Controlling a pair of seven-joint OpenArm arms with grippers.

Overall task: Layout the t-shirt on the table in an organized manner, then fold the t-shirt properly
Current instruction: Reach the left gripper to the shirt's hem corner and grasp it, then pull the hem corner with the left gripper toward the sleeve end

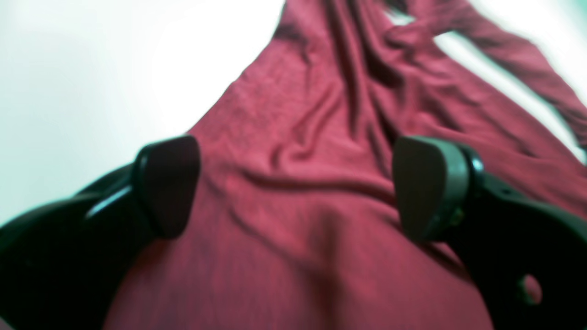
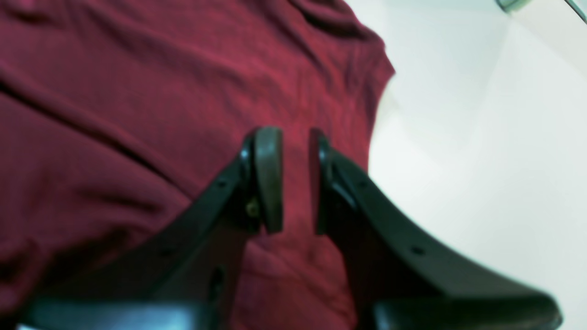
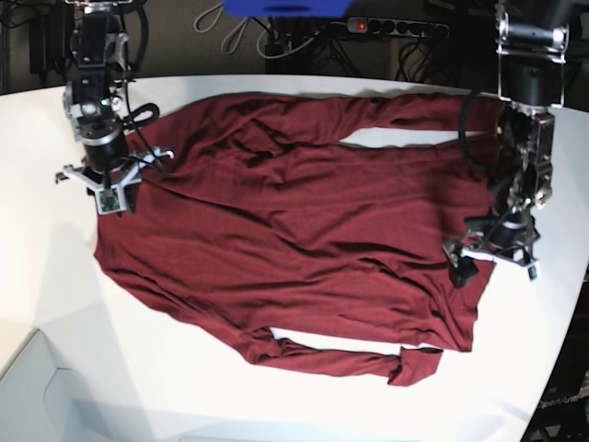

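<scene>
Left wrist: our left tool [image 1: 296, 188] gapes wide above the wrinkled, thin maroon-red long-sleeved t-shirt [image 1: 321, 160].

Right wrist: right tool [image 2: 296, 181], narrowly parted, holds nothing we can see, near the cloth's edge.

Base: shirt spread crosswise on the glossy white counter [image 3: 55, 304], one tool at each end.

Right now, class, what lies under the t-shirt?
The white table shows all around the t-shirt, so the shirt lies on it. Whatever else might sit beneath the cloth is covered and cannot be seen.
</scene>
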